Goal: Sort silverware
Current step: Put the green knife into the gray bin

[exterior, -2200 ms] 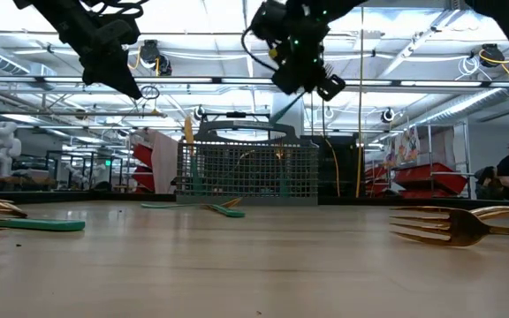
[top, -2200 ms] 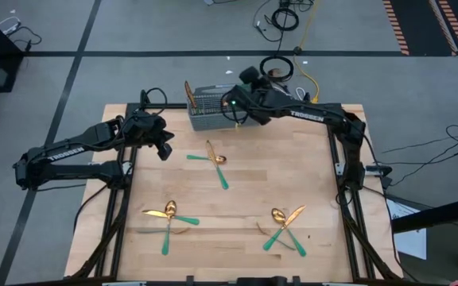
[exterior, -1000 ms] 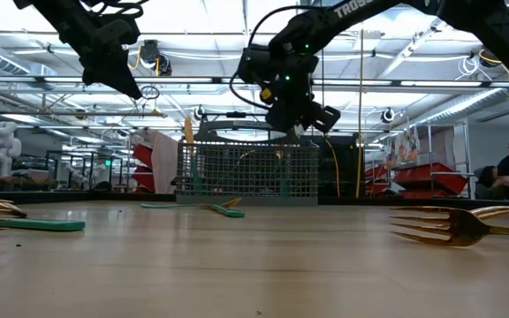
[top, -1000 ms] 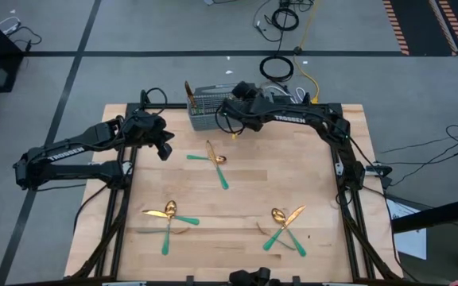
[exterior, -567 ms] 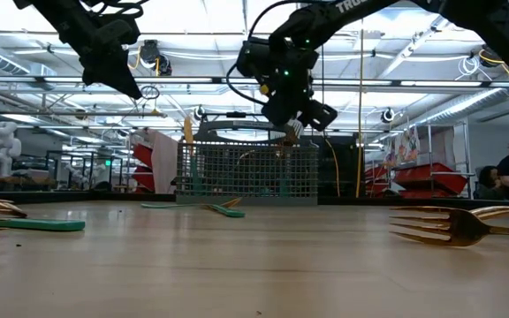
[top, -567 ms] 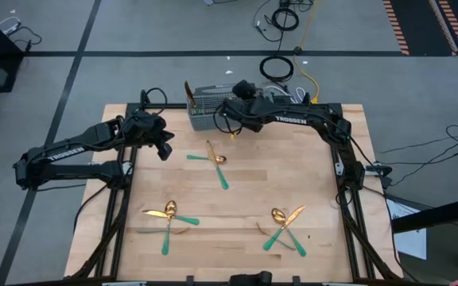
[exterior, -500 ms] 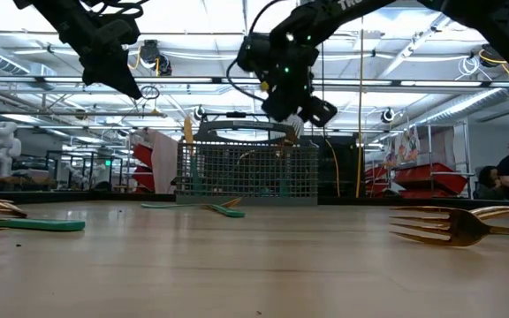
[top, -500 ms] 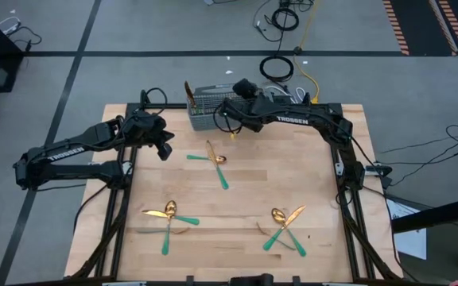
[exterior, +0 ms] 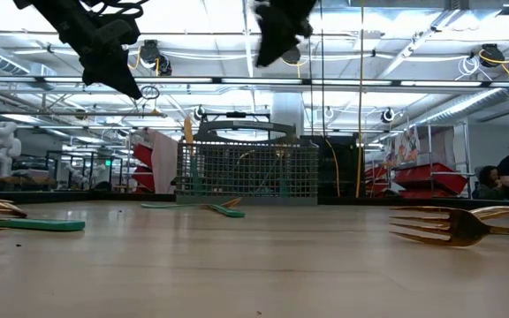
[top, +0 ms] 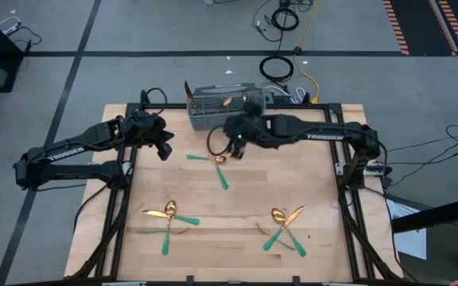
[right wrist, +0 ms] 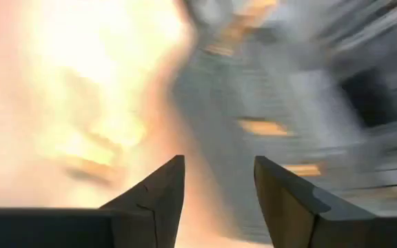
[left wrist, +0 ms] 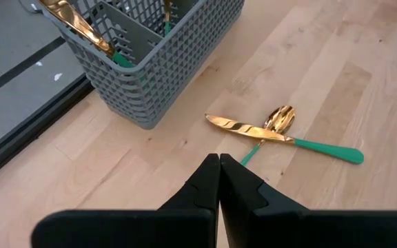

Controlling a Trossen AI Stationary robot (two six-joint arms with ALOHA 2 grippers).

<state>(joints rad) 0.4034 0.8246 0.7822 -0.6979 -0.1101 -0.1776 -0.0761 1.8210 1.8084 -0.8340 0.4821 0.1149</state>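
The right pincer (top: 237, 148), spread and empty, has swung off the caddy (top: 213, 119); left pincer (top: 165, 151) pressed together. Three silverware clusters (top: 168, 216) remain on the tabletop (top: 237, 230).

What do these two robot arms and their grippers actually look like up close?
Both arms are dark, nearly black, slim and jointed, with white TROSSEN lettering along the forearm. Black cables loop around their joints. The left gripper ends in two dark, wedge-shaped fingers tapering to a point. The right gripper has the same angular dark fingers, and a small green light glows near its wrist.
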